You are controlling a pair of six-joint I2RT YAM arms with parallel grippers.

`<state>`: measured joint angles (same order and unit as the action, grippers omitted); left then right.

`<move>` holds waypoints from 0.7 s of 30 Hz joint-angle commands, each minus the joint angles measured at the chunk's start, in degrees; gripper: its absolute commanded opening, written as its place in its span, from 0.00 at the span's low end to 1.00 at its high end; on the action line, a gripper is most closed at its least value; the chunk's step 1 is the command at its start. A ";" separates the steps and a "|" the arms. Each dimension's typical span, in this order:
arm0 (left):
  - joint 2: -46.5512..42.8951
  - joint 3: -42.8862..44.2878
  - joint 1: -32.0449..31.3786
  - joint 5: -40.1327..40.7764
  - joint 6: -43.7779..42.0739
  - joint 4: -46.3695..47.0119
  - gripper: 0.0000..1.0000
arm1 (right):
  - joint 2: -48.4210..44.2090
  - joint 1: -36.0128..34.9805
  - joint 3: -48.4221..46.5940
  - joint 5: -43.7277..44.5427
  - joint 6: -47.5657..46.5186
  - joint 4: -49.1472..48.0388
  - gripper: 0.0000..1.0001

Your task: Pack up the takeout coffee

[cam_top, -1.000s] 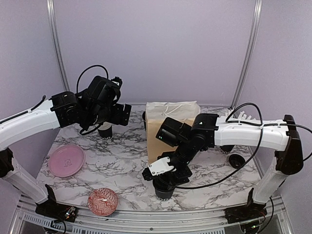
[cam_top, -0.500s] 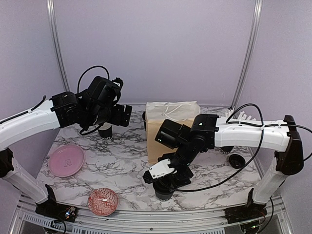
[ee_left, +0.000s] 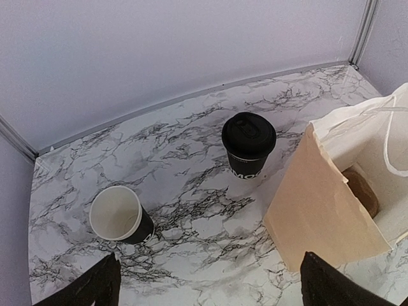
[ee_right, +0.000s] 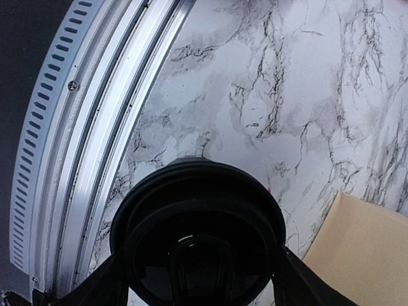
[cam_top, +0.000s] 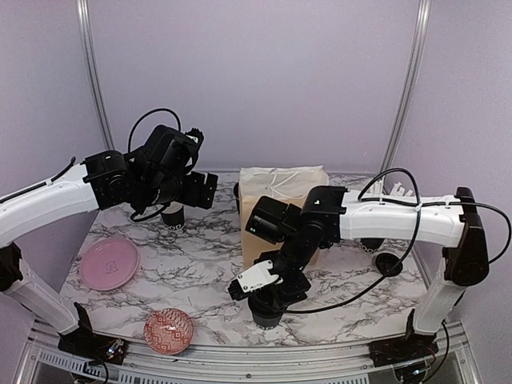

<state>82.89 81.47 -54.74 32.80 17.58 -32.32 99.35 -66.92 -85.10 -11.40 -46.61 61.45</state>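
Observation:
My right gripper (cam_top: pixel 268 296) is shut on a black coffee cup with a black lid (cam_top: pixel 266 314) near the table's front edge, in front of the brown paper bag (cam_top: pixel 280 204). In the right wrist view the lid (ee_right: pixel 201 242) fills the space between my fingers (ee_right: pixel 296 280). I cannot tell whether the cup rests on the table. My left gripper (cam_top: pixel 202 189) is open and empty above the back left. Its view shows an open black cup with a white inside (ee_left: pixel 118 215), a second lidded cup (ee_left: pixel 248 143) and the open bag (ee_left: pixel 338 197).
A pink plate (cam_top: pixel 110 262) and a red patterned bowl (cam_top: pixel 169 330) lie at the front left. A small black lid (cam_top: pixel 390 264) and white straws (cam_top: pixel 396 192) are at the right. The metal table edge (ee_right: pixel 83 127) runs close by the held cup.
My right arm has shifted slightly to the left with the lidded cup in its grip. The left arm has barely moved.

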 commanded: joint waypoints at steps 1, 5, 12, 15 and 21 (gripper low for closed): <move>-0.63 -0.52 0.42 -0.81 -0.35 1.13 0.99 | 0.63 -1.03 -2.19 1.22 0.51 1.78 0.73; -0.68 -0.55 0.42 -0.80 -0.51 1.13 0.99 | 0.41 -2.00 -0.95 2.80 0.12 2.09 0.75; -0.20 0.19 0.42 -1.37 -1.07 1.03 0.99 | 0.41 -2.34 -0.65 3.27 0.37 2.21 0.71; 0.38 1.71 0.42 -1.42 -2.29 0.90 0.99 | 0.11 -2.34 -1.57 3.19 0.26 2.96 0.62; 4.74 9.67 1.38 -9.12 -11.15 1.50 0.99 | -5.27 -1.13 -4.33 0.91 -1.28 4.98 0.56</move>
<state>84.47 84.58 -54.33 30.06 13.87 -32.40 99.00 -68.51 -85.71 -8.71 -46.72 63.57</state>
